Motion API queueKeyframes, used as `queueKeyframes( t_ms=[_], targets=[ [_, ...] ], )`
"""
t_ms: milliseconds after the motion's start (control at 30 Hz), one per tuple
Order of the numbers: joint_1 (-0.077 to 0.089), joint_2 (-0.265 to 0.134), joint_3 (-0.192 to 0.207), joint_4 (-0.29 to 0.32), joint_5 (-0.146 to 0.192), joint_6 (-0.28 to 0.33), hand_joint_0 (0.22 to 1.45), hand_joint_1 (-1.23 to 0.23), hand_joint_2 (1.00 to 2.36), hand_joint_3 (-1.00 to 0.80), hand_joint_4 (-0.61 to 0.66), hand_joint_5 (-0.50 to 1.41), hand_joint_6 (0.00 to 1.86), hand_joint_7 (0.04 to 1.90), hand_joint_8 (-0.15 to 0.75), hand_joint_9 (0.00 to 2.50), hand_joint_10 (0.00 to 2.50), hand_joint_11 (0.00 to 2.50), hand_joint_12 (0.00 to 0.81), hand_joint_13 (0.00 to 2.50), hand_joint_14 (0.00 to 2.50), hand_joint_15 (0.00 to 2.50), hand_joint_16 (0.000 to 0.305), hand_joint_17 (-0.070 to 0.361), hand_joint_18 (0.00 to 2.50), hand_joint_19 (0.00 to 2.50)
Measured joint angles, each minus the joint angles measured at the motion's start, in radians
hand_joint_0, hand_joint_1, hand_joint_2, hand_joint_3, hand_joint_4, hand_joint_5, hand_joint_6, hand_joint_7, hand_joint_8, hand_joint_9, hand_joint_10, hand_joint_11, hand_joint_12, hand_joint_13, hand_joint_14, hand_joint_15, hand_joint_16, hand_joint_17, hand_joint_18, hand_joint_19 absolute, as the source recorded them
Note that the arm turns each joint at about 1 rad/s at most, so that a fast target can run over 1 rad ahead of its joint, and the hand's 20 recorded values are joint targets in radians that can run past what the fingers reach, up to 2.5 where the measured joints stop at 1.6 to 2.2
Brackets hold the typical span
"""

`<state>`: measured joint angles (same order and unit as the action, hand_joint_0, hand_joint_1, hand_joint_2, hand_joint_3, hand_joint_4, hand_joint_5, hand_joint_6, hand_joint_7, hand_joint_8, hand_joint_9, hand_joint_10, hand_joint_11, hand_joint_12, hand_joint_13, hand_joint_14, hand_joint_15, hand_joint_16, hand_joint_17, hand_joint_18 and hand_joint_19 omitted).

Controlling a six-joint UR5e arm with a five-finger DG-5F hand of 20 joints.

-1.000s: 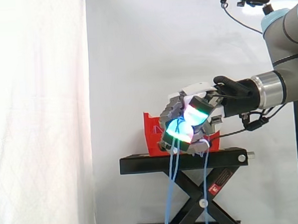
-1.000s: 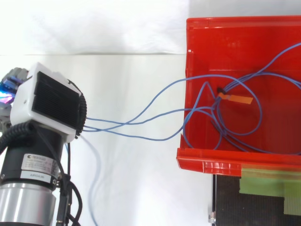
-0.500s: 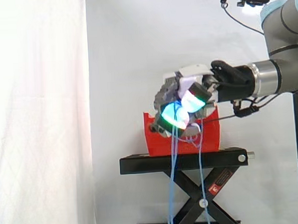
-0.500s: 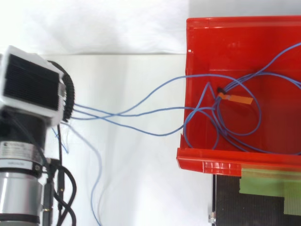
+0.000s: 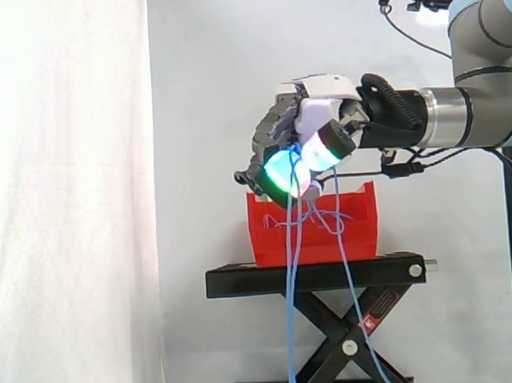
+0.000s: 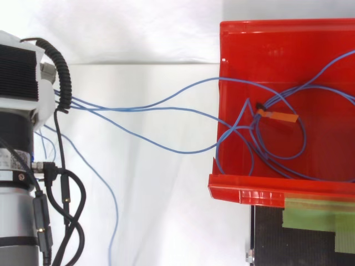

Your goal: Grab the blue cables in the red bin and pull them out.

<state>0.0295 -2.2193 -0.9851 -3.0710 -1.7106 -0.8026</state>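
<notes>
The hand (image 5: 298, 146), held higher than the red bin (image 6: 260, 44) and well apart from it, is curled round the blue cables (image 6: 161, 105). These stretch lengthwise from bin to hand, their loose ends hanging straight down.

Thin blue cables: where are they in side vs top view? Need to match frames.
Side view: thin blue cables hang from the hand, down across the red plastic bin.
Top view: they stretch from the left edge rightward into that bin.
Shared landmark: the red plastic bin.

One red bin (image 6: 266, 194); one stand (image 5: 244, 282); several blue cables (image 5: 292, 344).
</notes>
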Motion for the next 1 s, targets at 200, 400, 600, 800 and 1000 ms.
queueKeyframes(
  t_ms=[200,400,600,800,1000],
  targets=[
    [-0.003,0.006,0.0,-0.001,0.004,0.086,0.85,-0.84,1.0,-1.0,-0.01,0.92,0.4,0.77,0.259,0.93,0.02,0.84,0.296,0.98,2.24,1.14,0.04,0.09,1.13,1.41],
    [-0.003,0.007,0.0,-0.025,0.04,0.237,0.84,-0.84,1.0,-1.0,-0.01,0.92,0.4,0.77,0.262,0.93,0.02,0.85,0.296,0.98,2.21,1.16,0.04,0.089,1.12,1.4],
    [-0.001,0.007,-0.001,-0.112,0.082,0.39,0.84,-0.84,1.0,-1.0,-0.01,0.92,0.41,0.77,0.261,0.94,0.02,0.84,0.295,0.99,2.16,1.17,0.041,0.091,1.11,1.38],
    [0.008,0.007,-0.001,-0.236,0.09,0.551,0.83,-0.82,1.0,-1.0,0.0,0.92,0.4,0.77,0.259,0.93,0.02,0.85,0.299,1.01,2.03,1.18,0.042,0.094,1.08,1.35],
    [0.011,0.006,-0.001,-0.264,0.089,0.706,0.8,-0.81,1.0,-1.0,0.0,0.9,0.3,0.79,0.264,0.93,0.02,0.84,0.302,1.03,1.9,1.2,0.044,0.099,1.05,1.28]
  ],
)
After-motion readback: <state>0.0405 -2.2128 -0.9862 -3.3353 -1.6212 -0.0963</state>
